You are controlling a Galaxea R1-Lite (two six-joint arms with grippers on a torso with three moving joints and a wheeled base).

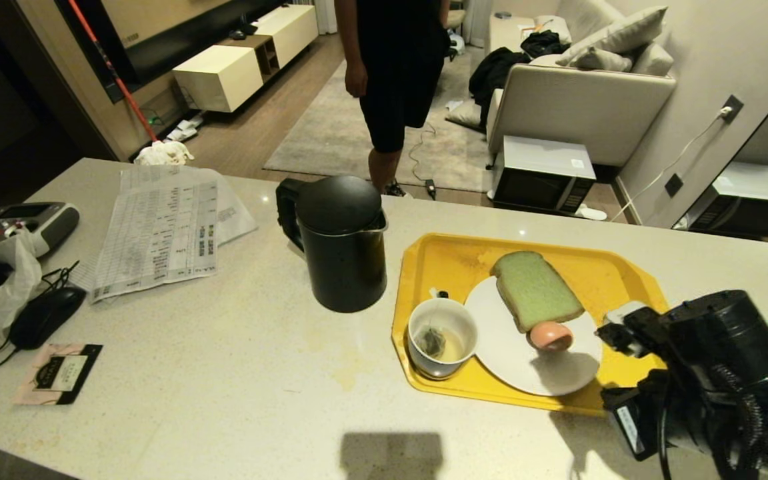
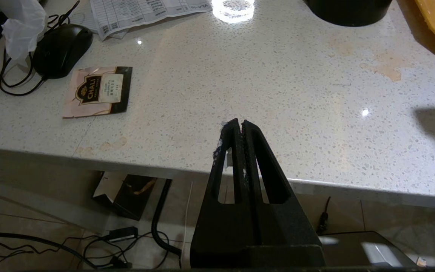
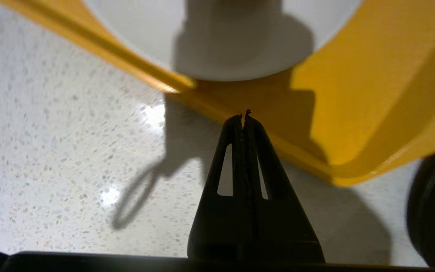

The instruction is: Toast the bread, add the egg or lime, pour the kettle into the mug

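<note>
The black kettle (image 1: 339, 243) stands on the counter, lid on, left of the yellow tray (image 1: 451, 260). On the tray a white plate (image 1: 531, 367) carries the pale green bread (image 1: 534, 290) with the egg (image 1: 551, 335) at its near end. The white mug (image 1: 442, 337), a tea bag and liquid inside, sits on the tray's near left. No lime is in view. My right gripper (image 3: 243, 118) is shut and empty, over the tray's near rim (image 3: 353, 94) just short of the plate (image 3: 134, 30). Shut on nothing, my left gripper (image 2: 239, 122) hangs at the counter's near edge.
Printed papers (image 1: 157, 230), a handheld controller (image 1: 21, 227), a black mouse (image 1: 44, 317) and a tea packet (image 1: 57, 373) lie on the counter's left. A person (image 1: 397, 67) stands beyond the counter. A microwave (image 1: 541, 173) sits on the floor by a sofa.
</note>
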